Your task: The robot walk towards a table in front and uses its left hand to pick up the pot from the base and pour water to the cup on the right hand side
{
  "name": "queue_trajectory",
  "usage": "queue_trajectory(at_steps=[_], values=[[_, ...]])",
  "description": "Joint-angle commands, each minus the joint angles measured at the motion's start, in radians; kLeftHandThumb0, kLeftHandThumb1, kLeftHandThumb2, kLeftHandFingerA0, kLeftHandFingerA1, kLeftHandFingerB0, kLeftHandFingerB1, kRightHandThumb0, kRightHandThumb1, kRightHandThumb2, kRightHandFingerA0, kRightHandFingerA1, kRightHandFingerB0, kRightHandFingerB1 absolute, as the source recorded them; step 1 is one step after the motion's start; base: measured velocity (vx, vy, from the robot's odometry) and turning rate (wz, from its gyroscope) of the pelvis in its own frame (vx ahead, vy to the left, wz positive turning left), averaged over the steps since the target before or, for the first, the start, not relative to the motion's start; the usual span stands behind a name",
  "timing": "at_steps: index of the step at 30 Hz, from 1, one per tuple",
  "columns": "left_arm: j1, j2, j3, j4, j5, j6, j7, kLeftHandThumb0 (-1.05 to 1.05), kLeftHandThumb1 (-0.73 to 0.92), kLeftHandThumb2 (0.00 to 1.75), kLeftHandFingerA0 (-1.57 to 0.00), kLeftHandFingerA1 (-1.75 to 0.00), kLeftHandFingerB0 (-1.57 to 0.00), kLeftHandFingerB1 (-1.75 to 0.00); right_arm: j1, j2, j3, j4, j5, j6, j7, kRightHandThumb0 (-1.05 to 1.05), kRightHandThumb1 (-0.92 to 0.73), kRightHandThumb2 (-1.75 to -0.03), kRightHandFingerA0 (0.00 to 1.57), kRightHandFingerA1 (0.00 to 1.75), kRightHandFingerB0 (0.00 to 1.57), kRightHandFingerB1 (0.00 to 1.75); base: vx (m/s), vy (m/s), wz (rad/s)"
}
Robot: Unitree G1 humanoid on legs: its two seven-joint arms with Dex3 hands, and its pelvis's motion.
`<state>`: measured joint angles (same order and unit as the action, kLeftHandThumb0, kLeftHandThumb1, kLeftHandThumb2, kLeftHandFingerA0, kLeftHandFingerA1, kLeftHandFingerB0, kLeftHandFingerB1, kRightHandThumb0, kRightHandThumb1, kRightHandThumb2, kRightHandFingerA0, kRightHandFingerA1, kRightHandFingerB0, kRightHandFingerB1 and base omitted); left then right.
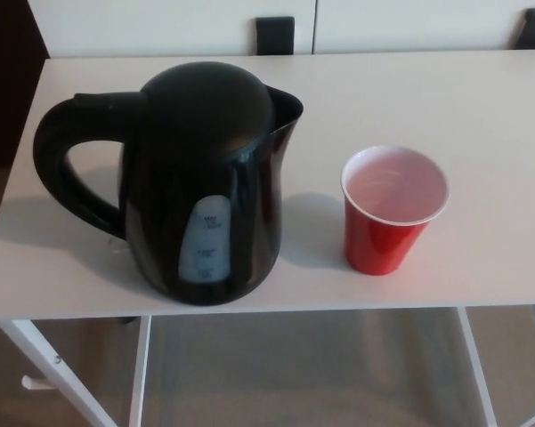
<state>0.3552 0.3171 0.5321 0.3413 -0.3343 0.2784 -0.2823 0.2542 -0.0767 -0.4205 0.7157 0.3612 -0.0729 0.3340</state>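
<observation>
Pot [205, 187] upright on table [481, 107], handle to robot's left — red cup [392, 212] near its right, apart. Hands out of view — finger state can't tell.

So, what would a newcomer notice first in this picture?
First the big black kettle on the left part of the white table, its handle pointing left and its spout towards the cup. Next the red cup, upright to the kettle's right and apart from it. Neither robot hand is in view.

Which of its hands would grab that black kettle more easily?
Probably the left, though neither hand is in view. The kettle's handle sticks out toward the robot's left, while the red cup stands on its right.
</observation>
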Motion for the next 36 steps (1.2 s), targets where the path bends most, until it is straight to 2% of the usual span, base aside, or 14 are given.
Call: queue_trajectory(at_steps=[1,5,6,13,14,16,17,18,23,24,25,32,33,36], values=[[0.032,-0.066,0.042,-0.289,-0.012,-0.12,0.069,-0.25,0.49,0.55,-0.36,-0.34,-0.28,-0.31,0.003,-0.01,-0.009,-0.004,0.013,-0.006,0.008,-0.04,-0.55,-0.95,0.25,0.55,0.1,0.47,0.0,0.0,0.0],[0.003,-0.049,-0.007,-0.516,0.027,-0.153,0.046,-0.41,0.45,0.62,-0.18,-0.35,-0.12,-0.33,-0.013,-0.014,-0.012,0.015,0.011,-0.018,0.006,-0.03,-0.55,-0.96,0.23,0.54,0.11,0.47,0.0,0.0,0.0],[-0.01,-0.047,-0.015,-0.546,0.022,-0.161,0.035,-0.2,0.46,0.92,0.0,-0.47,0.0,-0.47,-0.016,-0.015,-0.012,0.02,0.011,-0.02,0.006,-0.03,-0.56,-0.96,0.22,0.53,0.1,0.47,0.0,0.0,0.0],[-0.162,-0.046,-0.053,-0.616,-0.007,-0.175,0.023,-0.17,0.52,0.94,-0.02,-0.5,0.0,-0.49,-0.019,-0.016,-0.01,0.028,0.01,-0.02,0.015,-0.04,-0.57,-0.97,0.19,0.52,0.11,0.47,0.0,0.0,0.0],[-0.195,-0.049,-0.058,-0.611,-0.021,-0.178,0.015,-0.12,0.57,0.97,-0.02,-0.51,0.0,-0.5,-0.019,-0.015,-0.015,0.027,0.021,-0.013,0.027,-0.05,-0.78,-0.62,0.28,0.37,0.19,0.32,0.0,0.0,0.0],[-0.217,-0.045,-0.062,-0.607,-0.023,-0.176,0.011,-0.12,0.5,0.59,-0.07,-0.36,-0.08,-0.24,-0.014,-0.014,-0.015,0.026,0.018,-0.017,0.031,-0.06,-0.77,-0.62,0.27,0.37,0.19,0.32,0.0,0.0,0.0],[-0.265,-0.041,-0.073,-0.59,-0.023,-0.16,0.018,-0.05,0.5,0.59,-0.07,-0.37,-0.04,-0.24,-0.012,-0.014,-0.012,0.025,0.008,-0.026,0.023,-0.05,-0.55,-0.95,0.22,0.53,0.11,0.48,0.0,0.0,0.0],[-0.292,-0.039,-0.085,-0.575,-0.011,-0.153,0.026,-0.05,0.6,0.98,-0.03,-0.51,-0.01,-0.5,-0.01,-0.01,-0.015,0.017,0.013,-0.017,0.019,-0.04,-0.56,-0.96,0.22,0.53,0.11,0.48,0.0,0.0,0.0],[-0.389,-0.025,-0.136,-0.499,0.042,-0.133,0.049,-0.06,0.59,0.97,-0.03,-0.51,-0.01,-0.5,-0.012,-0.006,-0.015,0.015,0.011,-0.02,0.011,-0.03,-0.56,-0.96,0.22,0.53,0.12,0.48,0.0,0.0,0.0],[-0.426,-0.015,-0.162,-0.467,0.074,-0.112,0.069,-0.13,0.51,0.57,-0.12,-0.38,-0.09,-0.3,-0.012,-0.004,-0.015,0.019,0.01,-0.024,0.011,-0.04,-0.55,-0.95,0.24,0.54,0.14,0.49,0.0,0.0,0.0],[-0.448,-0.016,-0.173,-0.436,0.085,-0.119,0.076,-0.12,0.51,0.54,-0.15,-0.37,-0.09,-0.3,-0.012,-0.005,-0.013,0.018,0.008,-0.022,0.01,-0.04,-0.55,-0.95,0.25,0.55,0.14,0.49,0.0,0.0,0.0],[-0.543,-0.003,-0.232,-0.252,0.151,-0.187,0.093,-0.21,0.49,0.57,-0.14,-0.36,-0.09,-0.3,-0.021,-0.013,-0.019,0.036,0.009,-0.034,0.017,-0.04,-0.55,-0.96,0.21,0.53,0.15,0.49,0.0,0.0,0.0],[-0.55,-0.003,-0.234,-0.233,0.154,-0.195,0.092,-0.15,0.47,0.92,-0.03,-0.49,-0.01,-0.48,-0.021,-0.014,-0.017,0.041,0.005,-0.043,0.021,-0.04,-0.56,-0.96,0.21,0.53,0.15,0.49,0.0,0.0,0.0],[-0.559,0.001,-0.244,-0.18,0.167,-0.223,0.095,-0.17,0.44,0.91,-0.02,-0.48,-0.01,-0.48,-0.02,-0.01,-0.021,0.037,0.014,-0.035,0.027,-0.04,-0.56,-0.96,0.23,0.54,0.13,0.48,0.0,0.0,0.0]])
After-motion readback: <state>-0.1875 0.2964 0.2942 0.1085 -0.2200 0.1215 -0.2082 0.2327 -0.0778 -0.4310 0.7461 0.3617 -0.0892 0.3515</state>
